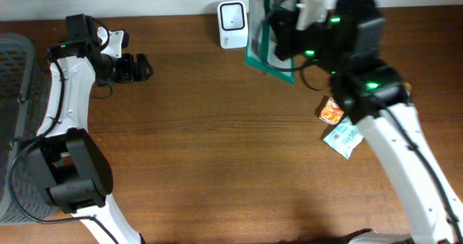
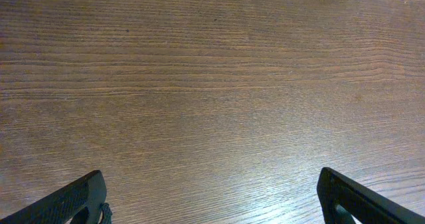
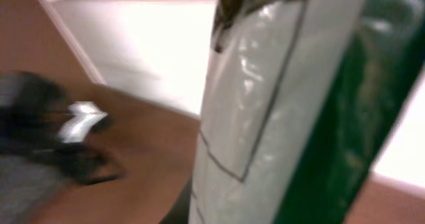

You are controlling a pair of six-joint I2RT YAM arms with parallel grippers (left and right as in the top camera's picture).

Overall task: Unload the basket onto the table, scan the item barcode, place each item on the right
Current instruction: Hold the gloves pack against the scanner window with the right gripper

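Packet [image 1: 257,47] of glossy, crinkled green-and-white film is held upright by the right claw [image 1: 279,34] clamped on it, just beside the boxy white scanner [image 1: 232,15], while the left claw [image 1: 142,67] is spread wide over the wood-grain surface [image 1: 217,150].

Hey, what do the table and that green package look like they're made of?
Table: looks like wood or wood-look laminate, dark brown, low sheen; long grain lines show. Green package: likely thin plastic film, glossy; glare streaks and creases.
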